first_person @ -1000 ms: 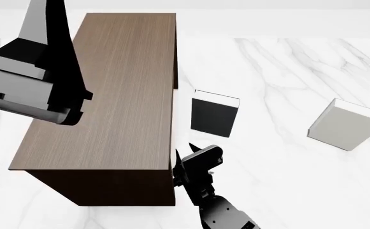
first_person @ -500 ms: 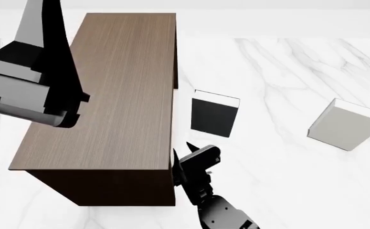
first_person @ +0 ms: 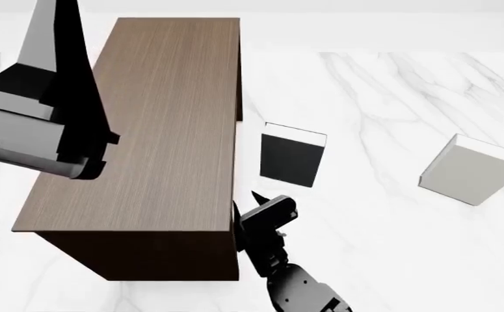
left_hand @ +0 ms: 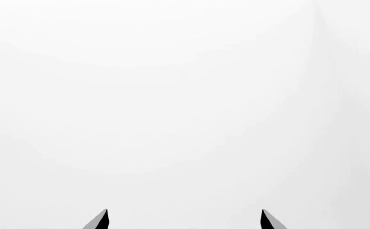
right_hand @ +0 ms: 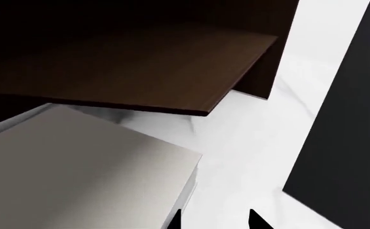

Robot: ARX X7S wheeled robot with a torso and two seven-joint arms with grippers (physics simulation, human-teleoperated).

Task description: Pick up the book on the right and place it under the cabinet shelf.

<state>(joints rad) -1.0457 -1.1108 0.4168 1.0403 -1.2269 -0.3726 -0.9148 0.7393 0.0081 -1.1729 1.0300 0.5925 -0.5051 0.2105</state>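
Observation:
The book point(right_hand: 76, 167), pale and plain, lies flat on the white floor under the cabinet shelf point(right_hand: 140, 71), with one corner poking out toward me. My right gripper point(right_hand: 215, 220) is open and empty. One of its fingertips point(right_hand: 177, 220) is right beside the book's near edge. In the head view the right gripper point(first_person: 244, 201) sits low at the front right corner of the dark-brown cabinet shelf point(first_person: 147, 130), whose top hides the book. My left gripper point(first_person: 61, 26) is raised high at the left; the left gripper point(left_hand: 183, 220) is open and faces only blank white.
A black book point(first_person: 292, 159) stands just right of the cabinet, close ahead of my right gripper, and the black book point(right_hand: 350, 119) fills one side of the right wrist view. A greyer pale book point(first_person: 473, 172) stands far to the right on the marble surface point(first_person: 382, 97).
My right gripper has edged left, closer to the cabinet's front right corner. The raised left arm has drifted slightly left. The books in the head view have not moved.

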